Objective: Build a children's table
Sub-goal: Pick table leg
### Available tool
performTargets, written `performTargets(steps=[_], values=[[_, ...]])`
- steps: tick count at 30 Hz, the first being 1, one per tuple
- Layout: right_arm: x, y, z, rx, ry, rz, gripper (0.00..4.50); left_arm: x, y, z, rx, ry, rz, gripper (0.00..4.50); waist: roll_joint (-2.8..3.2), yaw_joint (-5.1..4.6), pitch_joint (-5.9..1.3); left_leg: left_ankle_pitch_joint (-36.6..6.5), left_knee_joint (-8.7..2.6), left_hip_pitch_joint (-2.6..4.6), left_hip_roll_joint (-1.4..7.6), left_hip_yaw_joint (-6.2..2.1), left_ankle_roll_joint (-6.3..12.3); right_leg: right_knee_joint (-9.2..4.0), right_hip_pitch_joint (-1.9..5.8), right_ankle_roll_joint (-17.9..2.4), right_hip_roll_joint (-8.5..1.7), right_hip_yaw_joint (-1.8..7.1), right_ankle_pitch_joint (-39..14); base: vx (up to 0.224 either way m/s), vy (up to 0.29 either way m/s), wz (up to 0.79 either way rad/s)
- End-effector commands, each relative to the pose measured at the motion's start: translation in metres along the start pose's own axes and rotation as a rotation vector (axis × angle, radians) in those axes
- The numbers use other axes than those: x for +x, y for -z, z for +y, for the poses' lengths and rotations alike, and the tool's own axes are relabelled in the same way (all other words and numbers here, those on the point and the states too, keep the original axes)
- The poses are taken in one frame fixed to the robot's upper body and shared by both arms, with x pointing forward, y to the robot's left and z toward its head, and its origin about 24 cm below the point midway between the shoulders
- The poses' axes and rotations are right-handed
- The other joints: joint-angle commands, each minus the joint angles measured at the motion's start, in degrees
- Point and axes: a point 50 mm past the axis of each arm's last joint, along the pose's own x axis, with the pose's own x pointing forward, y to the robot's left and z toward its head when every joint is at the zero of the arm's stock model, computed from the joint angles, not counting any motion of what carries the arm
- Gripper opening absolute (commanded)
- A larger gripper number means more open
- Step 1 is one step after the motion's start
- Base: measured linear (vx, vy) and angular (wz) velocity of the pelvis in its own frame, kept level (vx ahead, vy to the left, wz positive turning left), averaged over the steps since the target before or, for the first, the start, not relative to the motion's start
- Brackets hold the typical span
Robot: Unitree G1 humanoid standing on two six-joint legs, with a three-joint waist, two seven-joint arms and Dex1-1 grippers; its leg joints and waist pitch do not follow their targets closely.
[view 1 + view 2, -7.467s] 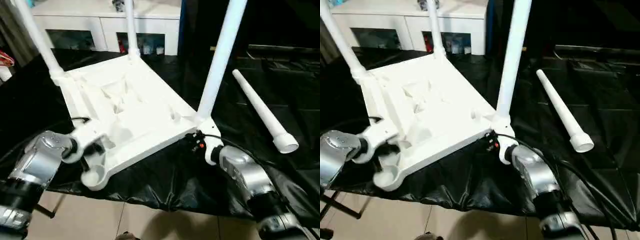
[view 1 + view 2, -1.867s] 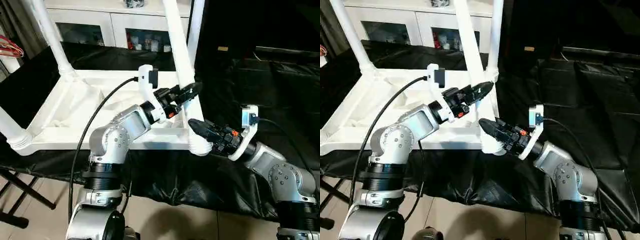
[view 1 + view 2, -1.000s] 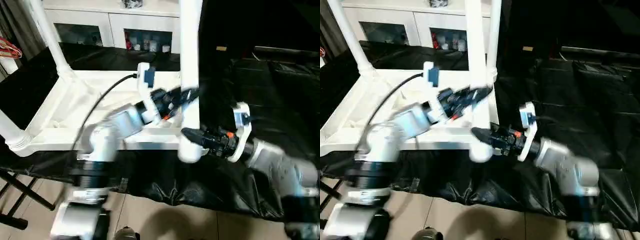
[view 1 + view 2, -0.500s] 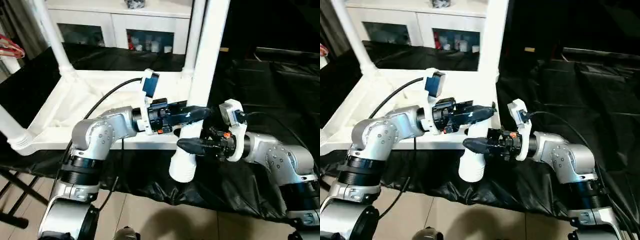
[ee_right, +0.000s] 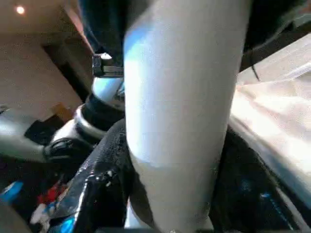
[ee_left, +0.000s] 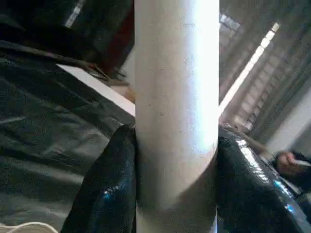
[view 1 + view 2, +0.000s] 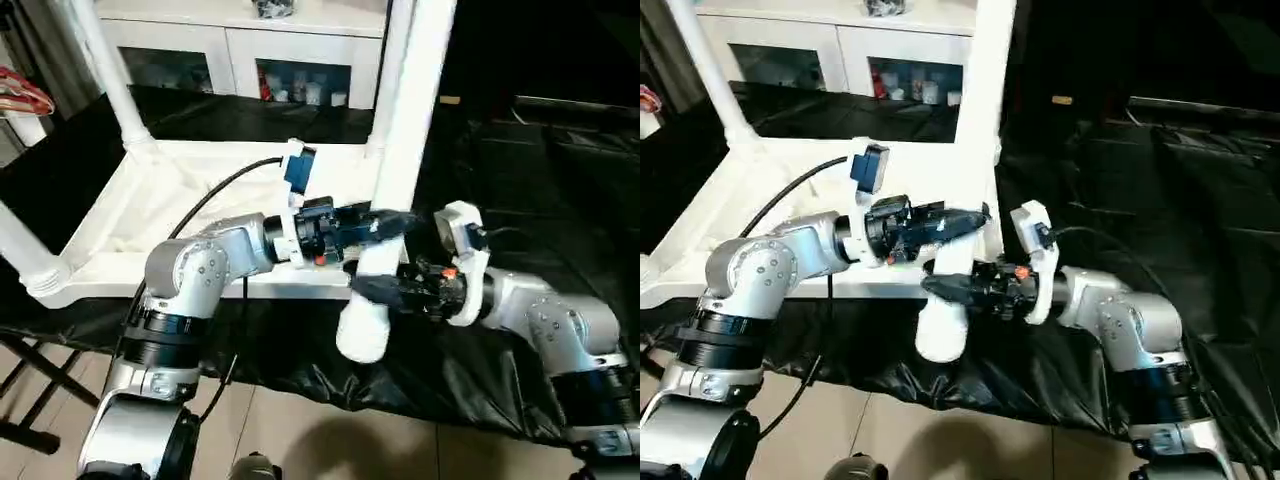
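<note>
left hand [image 7: 385,222] + right hand [image 7: 375,288] | gripping loose leg [image 7: 392,190] (upright) | tabletop [image 7: 160,215] inverted

White cabinet with glass doors [image 7: 230,55] at far side; black cloth [image 7: 560,180] covers the work surface; tiled floor [image 7: 300,440] near.

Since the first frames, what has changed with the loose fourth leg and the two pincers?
The fourth leg, then lying loose on the black cloth, is now held nearly upright by both the left pincer and the right pincer, wide end hanging below the tabletop edge. Both pincers let go of the tabletop. The other three legs stayed socketed.
</note>
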Motion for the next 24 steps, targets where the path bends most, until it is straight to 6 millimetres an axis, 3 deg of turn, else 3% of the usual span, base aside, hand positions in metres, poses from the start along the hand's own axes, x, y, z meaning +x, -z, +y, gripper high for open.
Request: performTargets(steps=[1, 5, 6, 9, 11, 12, 24], values=[[0.004, -0.003, -0.001, -0.037, 0.034, 0.009, 1.87, 0.005, -0.012, -0.001, 0.061, -0.029, -0.022, 2.66, -0.35, -0.10, -4.61, -10.78, -3.48, 0.79, 0.82, -0.24, 0.23, -4.47, 3.88, -7.82, -3.87, 2.00, -16.77, 0.000, 0.000, 0.00], [0.012, -0.008, -0.007, -0.107, 0.169, -0.025, 1.86, 0.003, -0.015, 0.007, 0.168, -0.209, -0.027, 3.06, -0.47, -0.16, -4.52, -10.74, -3.73, 0.71, 0.89, -0.42, -0.31, -4.52, 3.87, -6.30, -3.92, 2.03, -17.62, 0.000, 0.000, 0.00], [0.018, -0.010, -0.011, -0.141, 0.267, -0.045, 1.86, 0.001, -0.016, 0.016, 0.234, -0.375, -0.011, 3.07, -0.64, -0.23, -4.47, -10.74, -3.74, 0.66, 0.86, -0.36, -0.47, -4.63, 3.81, -5.62, -3.92, 2.08, -17.87, 0.000, 0.000, 0.00], [0.026, -0.011, -0.013, -0.163, 0.357, -0.068, 1.86, -0.001, -0.019, 0.024, 0.276, -0.587, -0.018, 3.07, -0.32, -0.38, -4.53, -10.96, -3.77, 0.81, 0.86, -0.39, -1.26, -4.55, 3.68, -4.86, -3.98, 2.13, -18.34, 0.000, 0.000, 0.00], [0.029, -0.011, -0.013, -0.169, 0.369, -0.074, 1.86, -0.001, -0.021, 0.026, 0.266, -0.641, -0.039, 3.07, -0.33, -0.33, -4.57, -11.15, -3.74, 0.78, 0.80, -0.38, -1.15, -4.57, 3.73, -4.83, -3.94, 2.09, -17.81, 0.000, 0.000, 0.00], [0.035, -0.010, -0.011, -0.176, 0.388, -0.084, 1.86, 0.001, -0.025, 0.025, 0.268, -0.710, -0.083, 2.90, -0.16, -0.32, -4.53, -11.27, -3.74, 0.69, 0.82, -0.41, -1.18, -4.61, 3.70, -4.84, -3.84, 2.12, -17.09, 0.000, 0.000, 0.00], [0.044, -0.012, -0.007, -0.196, 0.446, -0.129, 1.86, 0.010, -0.027, 0.017, 0.301, -0.701, -0.153, 1.99, 0.08, -0.43, -4.43, -13.06, -3.94, 0.70, 0.65, -0.52, -1.16, -5.01, 3.50, -3.56, -3.77, 2.05, -18.37, 0.000, 0.000, 0.00]])
